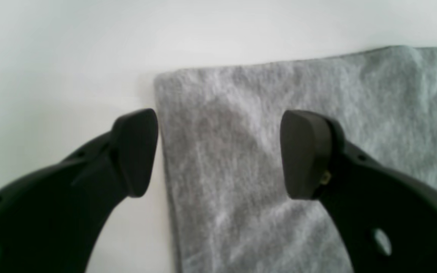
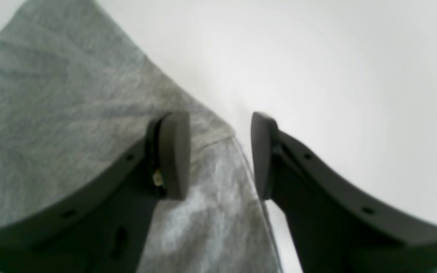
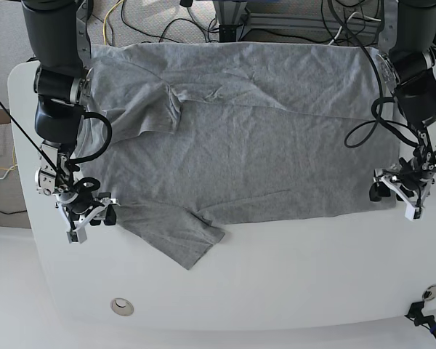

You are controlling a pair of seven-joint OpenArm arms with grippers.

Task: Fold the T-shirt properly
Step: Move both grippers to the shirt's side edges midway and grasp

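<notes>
While spread flat across the white worktop [image 3: 276, 291], heather-grey T-shirt [image 3: 247, 145] barely begun: one near sleeve lying out, upper part creased, main folds left. Long axis side to side, hem by left claw [image 1: 218, 153]. Left claw, right claw [image 2: 220, 155] both parted, empty, straddling cloth edges.

White table [image 3: 291, 283] with rounded corners across most of the frame, evenly lit. Round silver fitting [image 3: 120, 307] at lower left. Grey floor along the top edge, strewn with black cables [image 3: 167, 29] and one yellow cable [image 3: 115, 16].
</notes>
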